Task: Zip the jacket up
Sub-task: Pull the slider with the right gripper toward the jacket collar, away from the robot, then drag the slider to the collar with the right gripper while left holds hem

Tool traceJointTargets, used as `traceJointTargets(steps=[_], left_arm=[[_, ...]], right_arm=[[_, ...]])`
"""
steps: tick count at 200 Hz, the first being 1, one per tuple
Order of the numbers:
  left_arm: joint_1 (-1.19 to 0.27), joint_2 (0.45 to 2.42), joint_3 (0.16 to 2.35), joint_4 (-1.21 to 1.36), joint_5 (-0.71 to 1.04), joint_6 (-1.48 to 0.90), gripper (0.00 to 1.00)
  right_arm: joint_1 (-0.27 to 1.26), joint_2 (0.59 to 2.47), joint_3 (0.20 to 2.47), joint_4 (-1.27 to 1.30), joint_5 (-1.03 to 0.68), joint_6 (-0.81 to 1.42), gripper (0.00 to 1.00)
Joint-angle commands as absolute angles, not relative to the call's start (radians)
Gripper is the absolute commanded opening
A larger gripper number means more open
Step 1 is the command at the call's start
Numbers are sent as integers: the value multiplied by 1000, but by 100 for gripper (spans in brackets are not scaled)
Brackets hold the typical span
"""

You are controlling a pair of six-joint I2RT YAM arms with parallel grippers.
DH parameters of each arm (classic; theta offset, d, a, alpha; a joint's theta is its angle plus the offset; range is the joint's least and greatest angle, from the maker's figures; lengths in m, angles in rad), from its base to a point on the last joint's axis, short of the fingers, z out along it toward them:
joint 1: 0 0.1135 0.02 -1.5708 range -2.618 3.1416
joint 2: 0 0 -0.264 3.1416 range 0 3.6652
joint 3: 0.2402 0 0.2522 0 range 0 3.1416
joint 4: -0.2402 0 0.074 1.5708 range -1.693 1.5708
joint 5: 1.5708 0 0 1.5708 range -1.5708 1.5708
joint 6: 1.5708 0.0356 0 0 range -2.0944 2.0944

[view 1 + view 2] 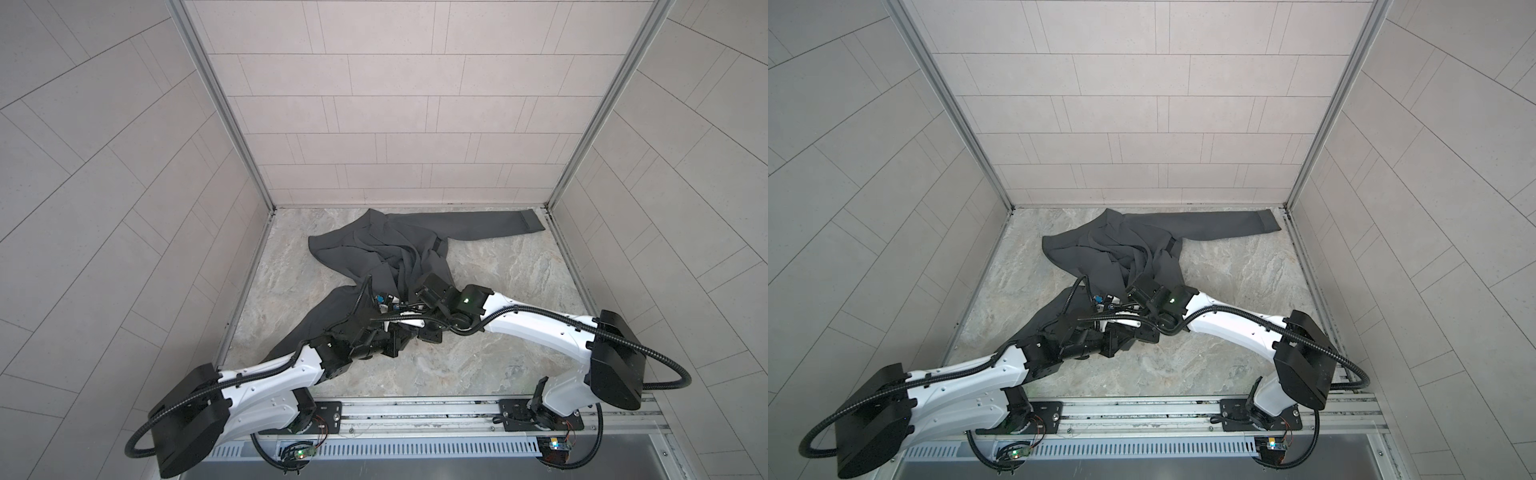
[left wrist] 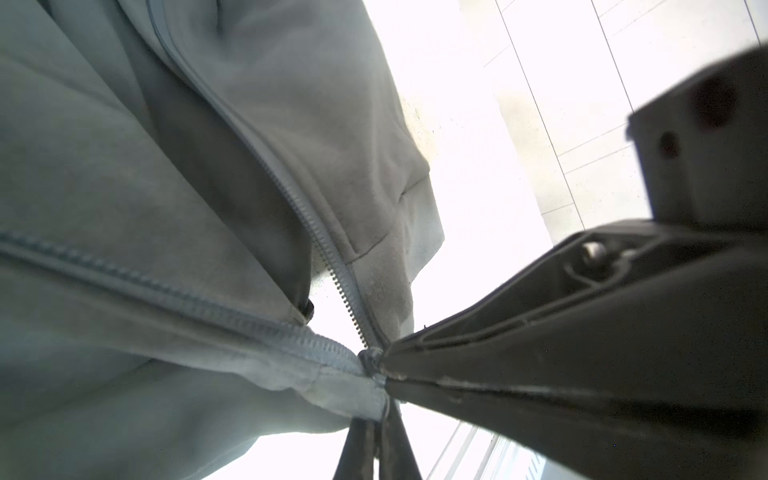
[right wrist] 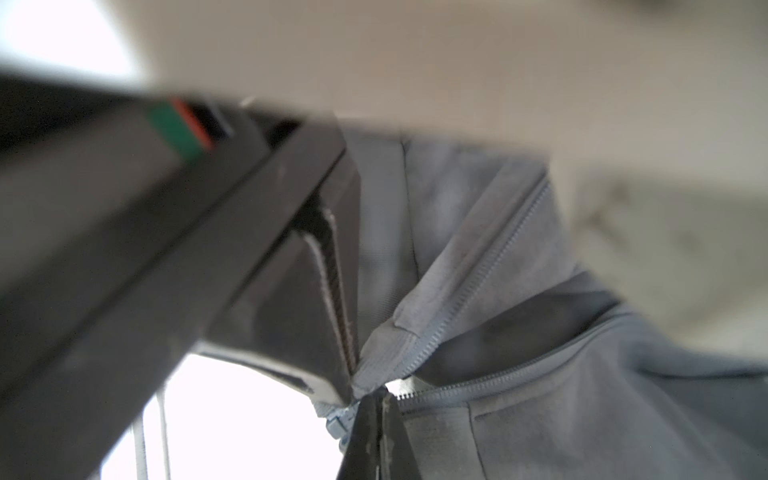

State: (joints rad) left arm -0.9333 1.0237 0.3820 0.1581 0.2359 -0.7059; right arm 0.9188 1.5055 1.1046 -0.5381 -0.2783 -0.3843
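Marbled worktop (image 1: pixel 498 291) between tiled walls (image 1: pixel 374 104); jacket (image 1: pixel 374 257) crumpled mid-surface, one sleeve (image 1: pixel 478 226) flung toward far right corner. Clenched at near hem (image 2: pixel 332 386): left tool (image 2: pixel 379 432) on fabric, right tool (image 3: pixel 376 419) on zipper (image 2: pixel 318 241) foot. Likely joining zipper halves; next calls for running it collarward against taut hem.

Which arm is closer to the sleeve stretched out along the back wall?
Right. The right arm lies in front of the sleeve; the left arm comes in from the other side, farther away.
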Motion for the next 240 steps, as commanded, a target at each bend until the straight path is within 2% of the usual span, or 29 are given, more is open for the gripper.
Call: traceJointTargets(steps=[1, 33, 44, 57, 62, 96, 105, 132, 156, 177, 198, 224, 240], left_arm=[[-1011, 956, 361, 66, 298, -576, 0], [-1046, 903, 345, 25, 202, -515, 0], [-1056, 874, 334, 15, 149, -515, 9], [-1072, 830, 316, 11, 99, -507, 35], [-1081, 810, 309, 3, 68, -499, 40], [-1167, 637, 249, -17, -99, -339, 53], [-1199, 581, 236, -19, -150, -282, 59], [-1256, 471, 230, -38, -293, -105, 59], [-1289, 486, 250, -20, -417, 73, 59], [-1296, 560, 251, 62, -472, 241, 59], [-1296, 658, 196, 294, -509, 416, 63], [-1296, 817, 178, 529, -595, 499, 66], [-1291, 920, 192, 611, -591, 511, 69]], right_arm=[[857, 1494, 1117, -424, -98, -228, 0], [854, 1499, 1133, -441, -113, -218, 0], [853, 1502, 1143, -455, -121, -214, 0], [853, 1505, 1156, -475, -147, -207, 0], [853, 1505, 1159, -480, -157, -206, 0], [851, 1497, 1175, -514, -229, -195, 0], [851, 1493, 1177, -519, -236, -189, 0], [848, 1480, 1185, -540, -263, -175, 0], [832, 1487, 1211, -574, -311, -144, 0], [819, 1493, 1227, -596, -357, -125, 0], [813, 1490, 1232, -603, -375, -118, 0], [799, 1490, 1238, -613, -404, -108, 0], [795, 1491, 1239, -616, -421, -103, 0]])
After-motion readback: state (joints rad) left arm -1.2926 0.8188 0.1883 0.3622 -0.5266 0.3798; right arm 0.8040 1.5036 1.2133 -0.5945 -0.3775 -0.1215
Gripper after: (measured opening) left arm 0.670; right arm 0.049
